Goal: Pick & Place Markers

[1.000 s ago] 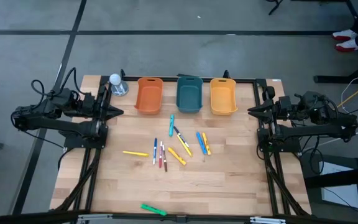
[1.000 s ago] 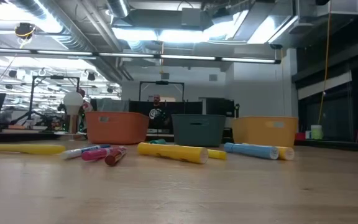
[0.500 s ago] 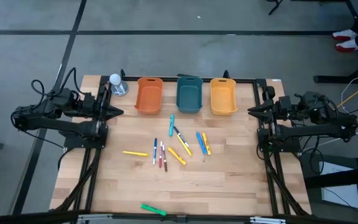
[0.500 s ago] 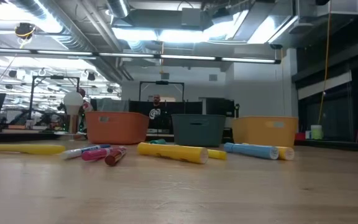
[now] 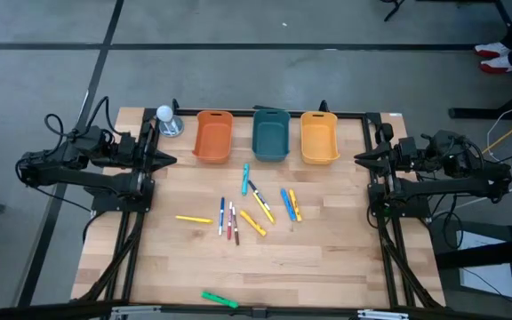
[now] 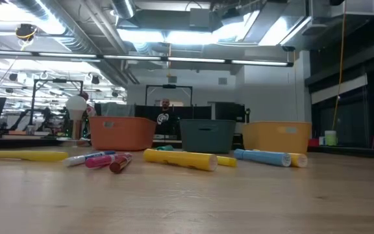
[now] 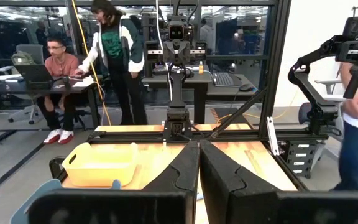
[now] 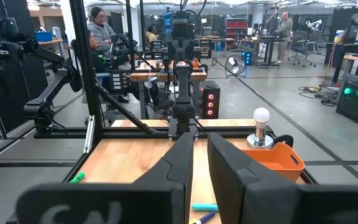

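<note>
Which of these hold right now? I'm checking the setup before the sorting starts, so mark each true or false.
1. The three bins stand in a row, orange bin leftmost in the high view. True.
2. The markers already lie in the bins. False: they lie loose on the table.
3. The left gripper holds a marker. False: it is shut on nothing, at the table's edge.
4. The green stick lies apart from the markers, near the front edge. True.
</note>
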